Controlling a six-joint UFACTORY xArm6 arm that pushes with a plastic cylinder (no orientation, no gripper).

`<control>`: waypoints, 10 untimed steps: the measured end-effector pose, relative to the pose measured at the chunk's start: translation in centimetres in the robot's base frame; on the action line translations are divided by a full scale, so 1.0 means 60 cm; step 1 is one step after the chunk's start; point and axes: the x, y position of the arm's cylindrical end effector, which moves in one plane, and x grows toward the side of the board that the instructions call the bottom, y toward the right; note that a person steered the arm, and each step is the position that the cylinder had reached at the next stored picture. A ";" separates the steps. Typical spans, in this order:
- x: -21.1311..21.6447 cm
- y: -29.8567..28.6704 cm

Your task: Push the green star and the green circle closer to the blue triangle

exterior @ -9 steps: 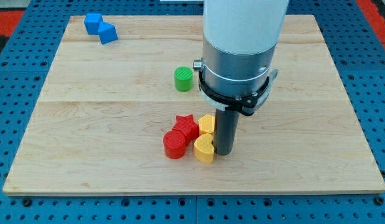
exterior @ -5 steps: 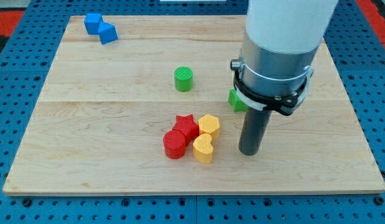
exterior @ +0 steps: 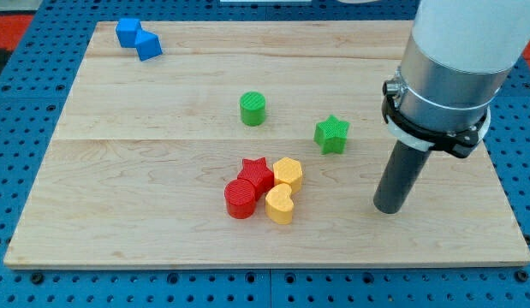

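The green star [exterior: 331,135] served as the landmark. It lay on the wooden board [exterior: 162,171], a little to the view's right of the board's middle, with free wood all around it.

My tip [exterior: 389,208] stood to the view's lower right of the star, well apart from it and touching no block. The arm ended in a plain dark rod (it carried no fingers, so nothing was there to be apart or together).

The green circle [exterior: 253,109] stood to the view's left of the star and a little higher, near it but not touching. Far to the view's upper left of the star, close to the board's corner, two blue blocks sat pressed together: a blue cube-like block [exterior: 128,32] and, just at its lower right, a second blue block [exterior: 148,45]. I could not tell with certainty which of them was the triangle.

To the view's lower left of the star was a tight cluster of four blocks: a red star [exterior: 257,172], a red circle [exterior: 241,199] below it, a yellow hexagon-like block [exterior: 288,173] and a yellow heart [exterior: 281,204]. These touched one another. The cluster stood lower than the line from the star toward the blue pair, and the green circle stood close to that line.
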 end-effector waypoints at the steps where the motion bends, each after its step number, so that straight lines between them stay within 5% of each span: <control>1: 0.000 0.015; 4: -0.026 0.043; 6: -0.104 0.143; 8: -0.133 -0.011; 10: -0.253 -0.152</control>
